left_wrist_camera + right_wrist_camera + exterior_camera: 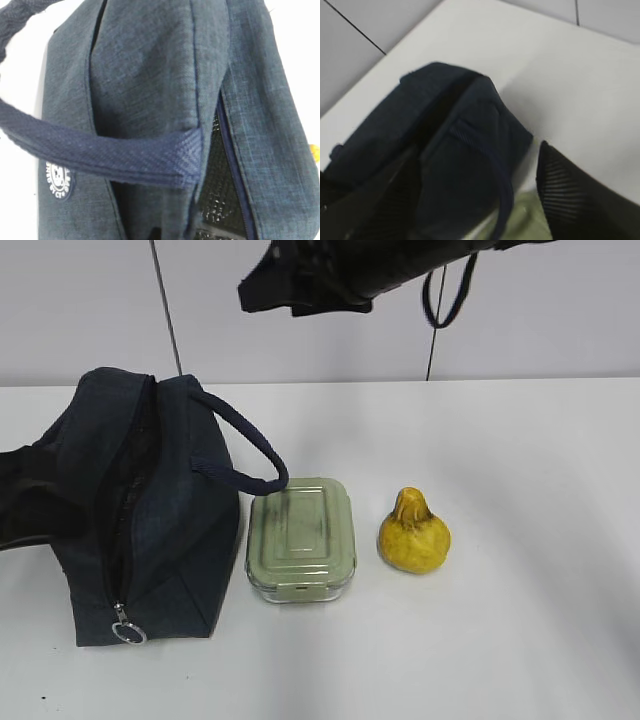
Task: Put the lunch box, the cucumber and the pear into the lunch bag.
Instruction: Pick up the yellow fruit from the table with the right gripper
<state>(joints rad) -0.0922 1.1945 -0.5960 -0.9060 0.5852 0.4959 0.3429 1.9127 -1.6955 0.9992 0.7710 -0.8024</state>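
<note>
Two tools — right tool spread wide above lunch bag; left clamped closed, at far left of the exterior view.

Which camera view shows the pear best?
The exterior view: the whole pear stands unobstructed on the table, right of the lunch box. The left wrist view shows only a tiny yellow bit at its right edge, past the lunch bag. The right wrist view does not show it.

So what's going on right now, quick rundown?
Right gripper open, above the lunch bag. Left gripper by the bag, shut. Lunch box and pear on the table beside the bag; cucumber not visible. Bag handle drapes onto the box.
</note>
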